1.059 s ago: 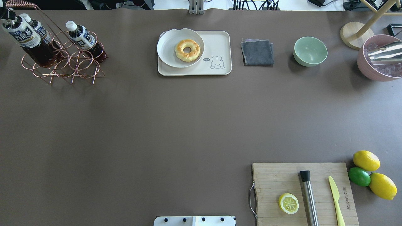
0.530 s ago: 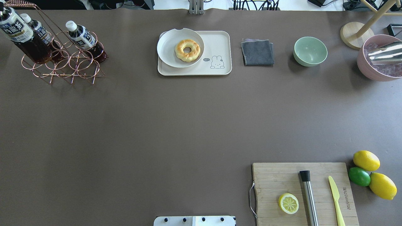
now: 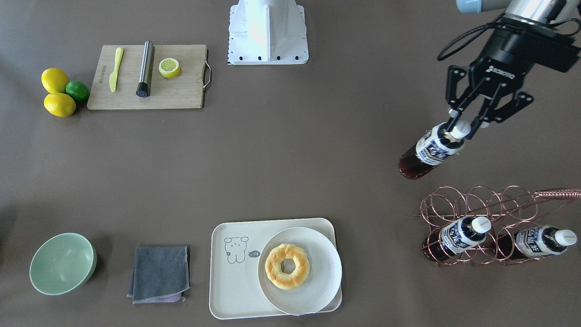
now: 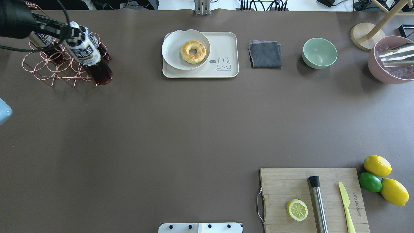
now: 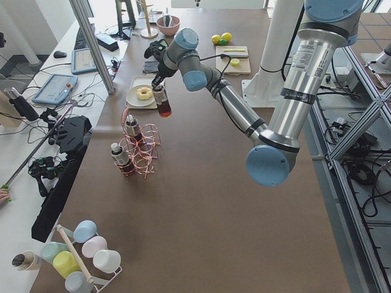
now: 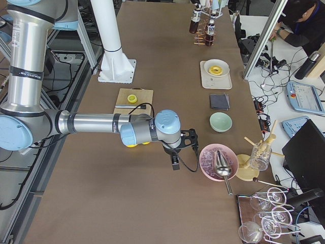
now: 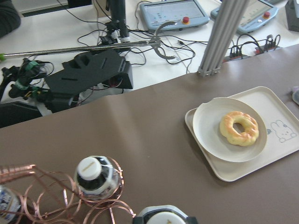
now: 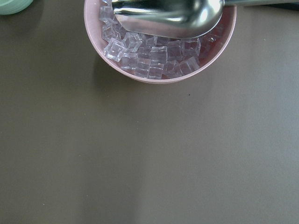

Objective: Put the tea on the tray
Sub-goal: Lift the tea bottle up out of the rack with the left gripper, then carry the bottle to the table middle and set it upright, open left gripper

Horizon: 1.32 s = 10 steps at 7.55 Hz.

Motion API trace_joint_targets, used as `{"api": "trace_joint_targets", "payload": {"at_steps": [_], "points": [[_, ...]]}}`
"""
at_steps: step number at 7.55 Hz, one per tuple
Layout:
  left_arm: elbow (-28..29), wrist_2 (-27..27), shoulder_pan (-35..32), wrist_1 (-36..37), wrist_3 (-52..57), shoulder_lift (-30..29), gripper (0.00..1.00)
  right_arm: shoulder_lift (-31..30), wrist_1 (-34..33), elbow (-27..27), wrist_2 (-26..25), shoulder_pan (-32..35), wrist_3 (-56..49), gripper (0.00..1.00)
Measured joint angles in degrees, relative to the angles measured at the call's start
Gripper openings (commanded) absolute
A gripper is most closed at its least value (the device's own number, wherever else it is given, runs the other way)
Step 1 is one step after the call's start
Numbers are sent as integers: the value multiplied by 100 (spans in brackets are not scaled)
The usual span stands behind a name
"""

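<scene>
Step in hand: transport. The left gripper (image 3: 459, 127) is clamped on the white cap of the tea (image 3: 431, 152), a smooth clear plastic bottle hanging tilted. In the overhead view, the copper wire rack (image 4: 42, 66) lies at 10 o'clock and the flat cream tray (image 4: 226, 42) at 12 o'clock. Next: carry to the tray's bare section. Right gripper (image 6: 175, 161): cannot tell.

Cream tray (image 3: 231, 290) (grey bear drawing (image 3: 236, 249)), red-brown tea (image 3: 411, 165) with navy-and-white label (image 3: 435, 147), copper rack (image 3: 551, 194)

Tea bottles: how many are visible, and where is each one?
3. The held bottle hangs by its cap from the left gripper, outside the copper wire rack. In that rack stand a second bottle and a third bottle.
</scene>
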Motion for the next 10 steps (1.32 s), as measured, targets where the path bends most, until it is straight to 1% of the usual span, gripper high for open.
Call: {"api": "trace_joint_targets", "payload": {"at_steps": [3, 5, 6, 7, 8, 10], "points": [[100, 1368, 1711, 35, -44, -828, 0, -6, 0, -1, -2, 2, -4, 100], [453, 2427, 2838, 57, -51, -1380, 0, -19, 0, 3, 6, 0, -12, 100], [676, 2755, 3195, 59, -56, -1603, 0, -22, 0, 5, 15, 3, -16, 100], [860, 2985, 3425, 60, -58, -1766, 0, -28, 0, 2, 73, 6, -17, 100], [949, 3094, 3572, 59, -60, -1845, 0, -34, 4, -1, 120, 4, -17, 100], [1018, 3156, 3717, 53, -116, -1892, 0, -34, 8, -2, 149, 1, -12, 100]]}}
